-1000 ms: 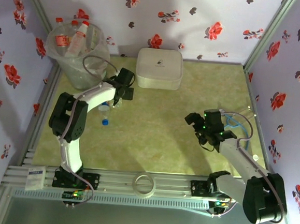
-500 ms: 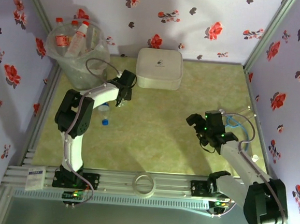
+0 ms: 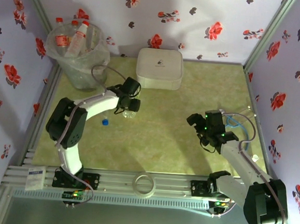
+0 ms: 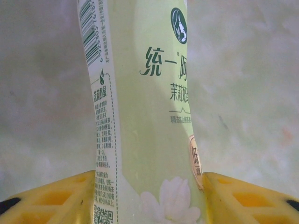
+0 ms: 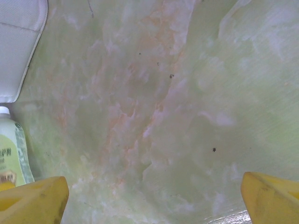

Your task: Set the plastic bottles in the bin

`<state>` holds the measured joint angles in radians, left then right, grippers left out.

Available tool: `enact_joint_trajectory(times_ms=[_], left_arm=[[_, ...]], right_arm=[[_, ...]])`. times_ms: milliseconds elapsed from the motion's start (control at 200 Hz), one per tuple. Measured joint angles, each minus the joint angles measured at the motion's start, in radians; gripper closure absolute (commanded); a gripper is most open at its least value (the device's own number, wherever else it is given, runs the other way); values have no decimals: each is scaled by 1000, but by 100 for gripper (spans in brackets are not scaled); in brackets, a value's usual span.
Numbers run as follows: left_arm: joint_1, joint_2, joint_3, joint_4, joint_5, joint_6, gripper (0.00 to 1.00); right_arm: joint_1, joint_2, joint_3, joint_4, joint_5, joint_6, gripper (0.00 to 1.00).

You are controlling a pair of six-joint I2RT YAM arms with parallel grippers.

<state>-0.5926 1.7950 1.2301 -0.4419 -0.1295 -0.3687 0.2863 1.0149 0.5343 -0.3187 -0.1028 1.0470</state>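
A: Checking on the left end effector (image 4: 149, 198) first.

B: Closed around the pale green bottle (image 4: 149, 116), with a yellow finger (image 4: 56, 196) pressed to each side of the label. Seen from above just in front of the white box (image 3: 159, 67), out on the worktop (image 3: 163, 144). Cannot tell whether lifted or resting.

A: And over at the right end effector (image 5: 153, 186)?

B: Spread wide, with nothing between the fingers (image 5: 32, 200) but bare marbled green surface. Hovering right of centre, well apart from the left one. Catching a corner of the white box and the same pale green bottle at the left edge of its own camera.

A: Looking for the other plastic bottles (image 3: 63, 40) now.

B: Leaning tilted inside the bin (image 3: 84, 73), red caps up, over in the far left corner of the worktop. Also spotting a clear bottle with a blue cap (image 3: 105, 122) lying beside the left arm, and a roll of tape (image 3: 145, 184) down at the near edge.
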Motion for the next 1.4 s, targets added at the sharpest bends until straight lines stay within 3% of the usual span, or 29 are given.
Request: enact_joint_trajectory(times_ms=[170, 325, 540, 765, 1120, 1400], left_arm=[[-16, -109, -29, -24, 40, -3, 44], [-18, -213, -85, 61, 139, 6, 45], [-20, -318, -309, 385, 384, 11, 45], [-32, -322, -435, 719, 532, -57, 44], [-44, -323, -481, 1041, 578, -161, 43], [-64, -293, -481, 1158, 575, -203, 42]], right_arm=[[0, 45, 0, 27, -18, -6, 5], [3, 80, 20, 147, -144, -47, 5], [6, 85, 152, 354, -355, -115, 4], [67, 175, 322, 420, -420, -176, 1], [172, 375, 476, 358, -413, -262, 3], [177, 431, 501, 378, -419, -251, 19]])
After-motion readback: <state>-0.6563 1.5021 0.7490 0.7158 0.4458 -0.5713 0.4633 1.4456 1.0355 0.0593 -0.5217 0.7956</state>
